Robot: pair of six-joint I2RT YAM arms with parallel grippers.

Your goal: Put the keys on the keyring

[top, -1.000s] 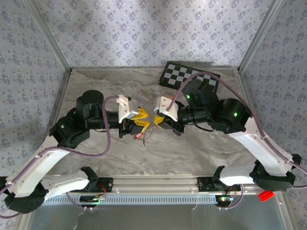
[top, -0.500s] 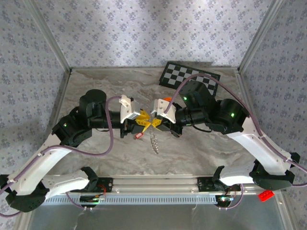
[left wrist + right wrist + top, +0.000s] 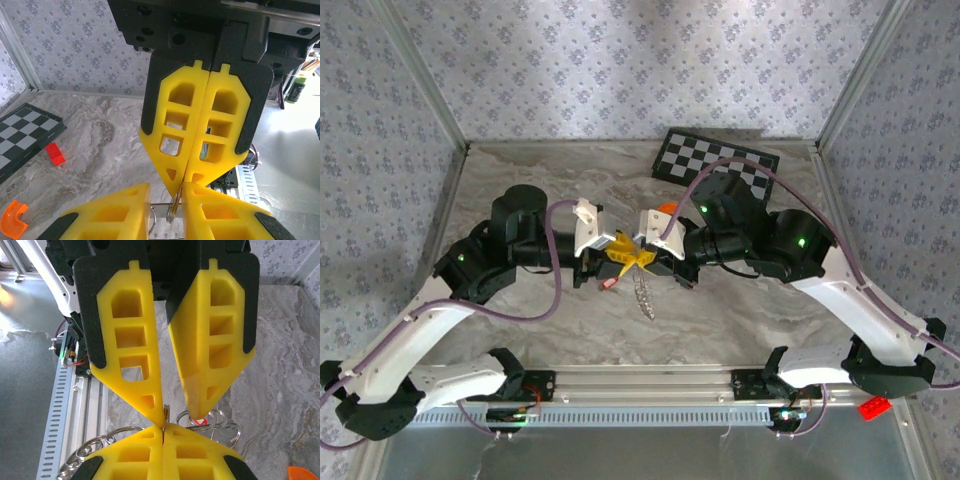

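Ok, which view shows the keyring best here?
Right wrist: the keyring appears up close as separate silvery loops. Top external gives a thin strand dangling mid-table, too small for detail. Left wrist catches a short sliver of ring.

No writing, number, brand or sign legible in any view.

Checked my left gripper (image 3: 167,202) and my right gripper (image 3: 163,430): plain yellow and black moulding, no marks I can read.

Checkered board (image 3: 718,162), at the far side of the table: black and white squares, no characters.

Small green lights (image 3: 711,207) on my arm housings, nearer than the board: plain dots.
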